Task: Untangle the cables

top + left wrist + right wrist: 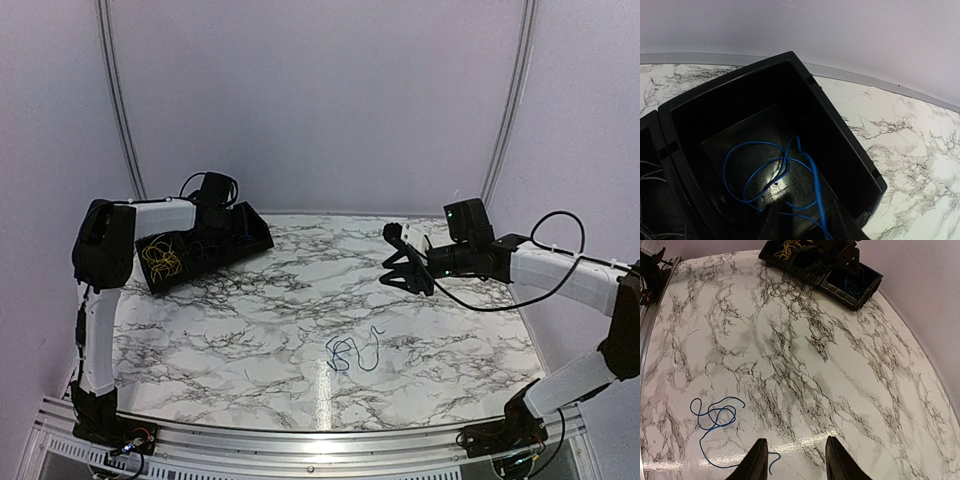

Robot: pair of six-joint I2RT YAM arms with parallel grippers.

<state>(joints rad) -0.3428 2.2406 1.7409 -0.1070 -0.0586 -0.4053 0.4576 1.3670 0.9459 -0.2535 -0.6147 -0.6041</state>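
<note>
— What is this room like?

— The walls (320, 100) are plain and pale purple. Two thin metal poles (118, 110) curve up them. The counter (250, 330) is smooth and shiny. It is white like marble, with dark wiggly lines all over, and a light makes a bright streak near its front edge.

— What is on it?

— A long black plastic box (258, 238) sits at the back left, turned a bit sideways. Straight walls split it into parts. One end part holds a yellow cable (162, 258), thin and scrunched into many loops.

— Where are the blue ones?

— One blue cable (814, 175) lies on the dark, shiny floor of the part at the other end, curled in a few loose rings. A second blue cable (715, 415) lies on the bare counter toward the front. It is well apart from the box, in a small knotty tangle with a long tail.

— And the arms?

— The left tool (805, 212) hangs over the box, just above the blue cable. Its two dark fingers stand apart and the cable runs loose between them. The right tool (796, 460) hovers above the counter on the right side. Its black fingers are partly open and hold nothing.
</note>
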